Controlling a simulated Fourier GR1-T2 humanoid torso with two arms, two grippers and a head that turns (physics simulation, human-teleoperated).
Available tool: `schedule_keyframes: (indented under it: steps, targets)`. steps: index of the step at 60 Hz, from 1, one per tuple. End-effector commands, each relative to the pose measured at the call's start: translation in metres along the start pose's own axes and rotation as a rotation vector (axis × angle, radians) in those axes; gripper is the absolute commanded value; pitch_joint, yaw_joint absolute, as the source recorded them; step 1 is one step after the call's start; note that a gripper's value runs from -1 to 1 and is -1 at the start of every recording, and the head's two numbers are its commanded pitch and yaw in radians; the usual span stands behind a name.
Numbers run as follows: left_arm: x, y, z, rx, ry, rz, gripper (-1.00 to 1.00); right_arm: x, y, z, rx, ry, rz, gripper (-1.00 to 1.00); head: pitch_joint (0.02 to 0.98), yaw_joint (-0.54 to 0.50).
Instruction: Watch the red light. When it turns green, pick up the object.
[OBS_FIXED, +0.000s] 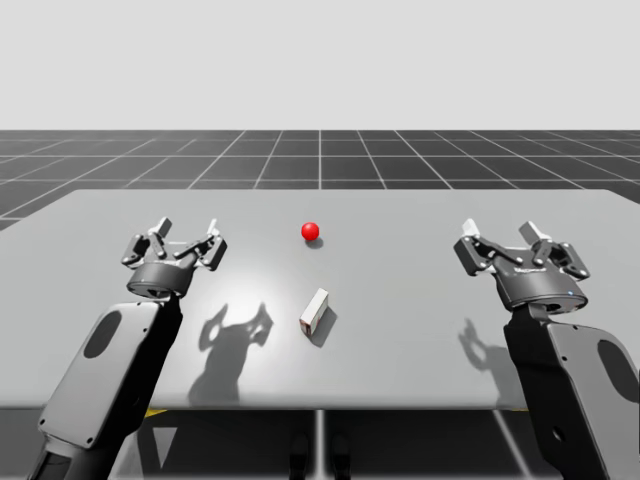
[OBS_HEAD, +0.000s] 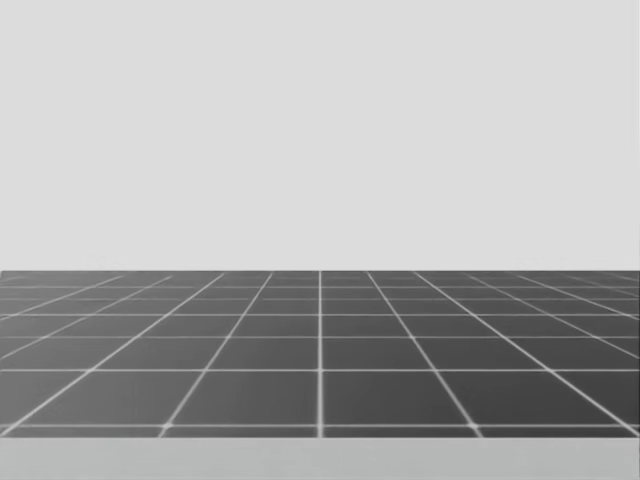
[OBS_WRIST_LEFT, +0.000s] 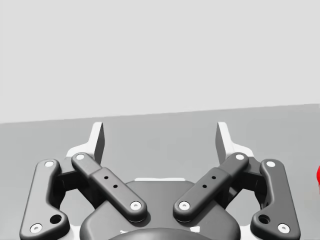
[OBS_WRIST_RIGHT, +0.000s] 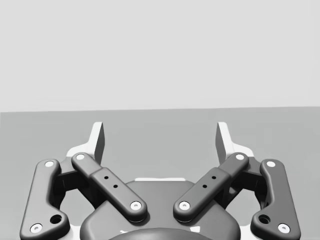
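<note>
On the flat grey table (OBS_FIXED: 420, 320), the small white rectangular block (OBS_FIXED: 315, 311) lies near the round red light (OBS_FIXED: 310, 231), so my left gripper (OBS_FIXED: 186, 235) and right gripper (OBS_FIXED: 500, 238) hover aside, both wide open, presumably awaiting green.

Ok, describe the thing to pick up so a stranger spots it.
Start at the grey table. Near its middle, nearer me than the red ball, lies a small pale block. It is boxy and whitish; the ball is round and red.
</note>
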Motion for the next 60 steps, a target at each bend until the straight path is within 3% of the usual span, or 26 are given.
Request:
schedule_keyframes:
  steps: [1,6,16,29,47,60]
  targets:
    - [-0.0110,0.0015,-0.0054,-0.008,0.021,-0.020,-1.00,-0.0081,-0.0089,-0.0036,-0.074,0.030,0.003,-1.00,0.080,0.00]
    - [-0.0111,0.0003,-0.0048,-0.013,0.018,-0.025,-1.00,-0.0048,-0.0112,-0.0036,-0.037,0.031,-0.037,-1.00,0.086,0.00]
    - [-0.0119,-0.0003,-0.0048,-0.017,0.020,-0.028,-1.00,-0.0030,-0.0112,-0.0034,-0.022,0.049,-0.034,-1.00,0.165,0.01]
    - [-0.0135,-0.0014,-0.0050,-0.029,0.021,-0.042,-1.00,-0.0014,-0.0103,-0.0019,-0.013,0.043,-0.063,-1.00,0.315,0.00]
    - [-0.0149,-0.0027,-0.0053,-0.041,0.024,-0.049,-1.00,-0.0023,-0.0102,-0.0016,-0.016,0.035,-0.056,-1.00,0.512,0.00]
    - [-0.0148,-0.0037,-0.0047,-0.045,0.023,-0.052,-1.00,-0.0028,-0.0109,-0.0014,-0.011,0.033,-0.048,-1.00,0.574,0.02]
